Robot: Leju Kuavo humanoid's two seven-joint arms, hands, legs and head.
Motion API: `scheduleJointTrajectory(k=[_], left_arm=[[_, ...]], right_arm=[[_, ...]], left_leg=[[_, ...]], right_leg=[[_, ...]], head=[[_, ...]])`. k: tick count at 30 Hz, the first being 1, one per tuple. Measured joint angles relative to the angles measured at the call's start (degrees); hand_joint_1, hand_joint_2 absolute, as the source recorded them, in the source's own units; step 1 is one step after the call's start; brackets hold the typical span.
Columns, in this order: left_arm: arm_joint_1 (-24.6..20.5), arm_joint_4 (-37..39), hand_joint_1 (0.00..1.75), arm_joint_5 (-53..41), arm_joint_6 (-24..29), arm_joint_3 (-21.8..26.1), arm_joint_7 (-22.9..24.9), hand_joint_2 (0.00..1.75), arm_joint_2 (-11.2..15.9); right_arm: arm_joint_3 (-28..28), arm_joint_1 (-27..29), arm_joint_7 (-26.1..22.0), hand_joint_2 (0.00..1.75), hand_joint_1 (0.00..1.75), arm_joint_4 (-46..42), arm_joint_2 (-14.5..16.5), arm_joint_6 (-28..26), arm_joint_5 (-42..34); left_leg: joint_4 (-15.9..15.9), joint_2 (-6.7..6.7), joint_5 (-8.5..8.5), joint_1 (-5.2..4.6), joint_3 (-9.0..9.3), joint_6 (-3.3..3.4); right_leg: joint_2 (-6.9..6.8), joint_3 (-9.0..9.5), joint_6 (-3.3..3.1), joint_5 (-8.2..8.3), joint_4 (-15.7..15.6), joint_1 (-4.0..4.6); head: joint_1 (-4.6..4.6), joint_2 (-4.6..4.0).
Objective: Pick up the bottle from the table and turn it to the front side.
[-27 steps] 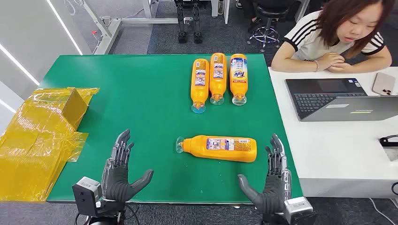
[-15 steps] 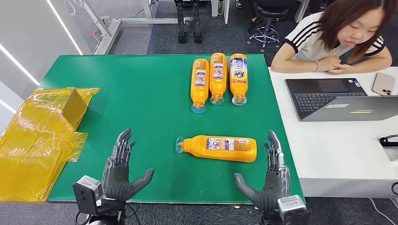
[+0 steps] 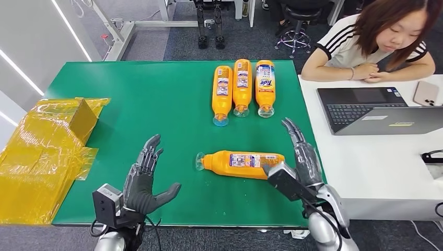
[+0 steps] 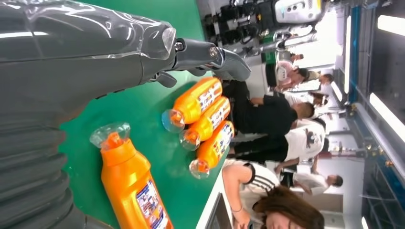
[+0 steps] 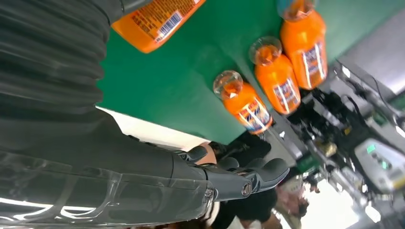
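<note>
Lying on its side near the front edge of the green table (image 3: 130, 104), the orange bottle (image 3: 243, 164) is pointing its clear cap toward the robot's left and its flat base toward the right, with the fine-print label facing up. It is looking full of orange liquid, so it is probably handling as moderately heavy, stiff in the body but smooth and slippery where the glossy label is wrapping it. Being rounded, it is likely to be rolling if nudged. The broad middle of the body is offering the surest hold, with fingers wrapping around it rather than pinching the narrow neck.

The right hand (image 3: 300, 157) is reaching in at the bottle's base end, fingers spread and holding nothing; whether its thumb side is touching the base cannot be told. The left hand (image 3: 146, 175) is hovering well apart from the cap end, also empty with fingers apart. Three more bottles (image 3: 242, 86) are lying side by side farther back.
</note>
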Motion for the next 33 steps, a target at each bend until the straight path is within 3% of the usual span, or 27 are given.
scheduleJointTrajectory(k=[5, 13, 16, 23, 33], left_arm=[[-3.63, 3.41, 0.00, 1.44, -2.49, -0.46, 0.09, 1.75, -0.01], [-9.13, 8.08, 0.00, 3.92, -5.22, -2.09, 2.06, 1.75, 0.01], [-10.22, 9.47, 0.00, 6.25, -7.03, -2.59, 2.80, 1.75, 0.04], [-10.18, 10.43, 0.00, 10.14, -9.56, -2.71, 3.81, 1.75, 0.17], [-9.26, 10.43, 0.00, 10.81, -10.01, -2.71, 4.32, 1.75, 0.18]], right_arm=[[3.85, -9.50, 4.17, 1.75, 0.00, 8.06, -2.34, 8.87, 1.56], [14.36, -24.52, 6.39, 1.75, 0.00, 22.78, -5.65, 30.91, -7.86], [19.60, -29.80, 8.49, 1.75, 0.00, 27.45, -7.55, 35.72, -9.70], [28.58, -36.75, 12.03, 1.75, 0.00, 33.68, -10.55, 38.12, -11.67], [35.91, -38.15, 10.70, 1.75, 0.00, 37.48, -12.49, 36.11, -13.81]], left_leg=[[0.00, -0.01, 0.09, 0.01, -0.01, 0.02], [0.02, -0.04, 0.13, 0.00, -0.03, 0.02], [0.04, -0.07, 0.13, -0.01, -0.05, 0.03], [0.05, -0.09, 0.12, -0.01, -0.07, 0.04], [0.05, -0.09, 0.12, 0.00, -0.06, 0.05]], right_leg=[[-0.01, -0.01, -0.01, 0.04, 0.02, 0.00], [-0.02, -0.03, 0.00, 0.06, 0.03, 0.00], [-0.04, -0.03, 0.02, 0.08, 0.03, 0.00], [-0.05, -0.03, 0.02, 0.07, 0.00, 0.00], [-0.04, -0.03, 0.02, 0.07, 0.02, 0.01]], head=[[-0.01, 0.00], [0.00, 0.00], [-0.01, 0.00], [0.00, 0.00], [-0.01, 0.00]])
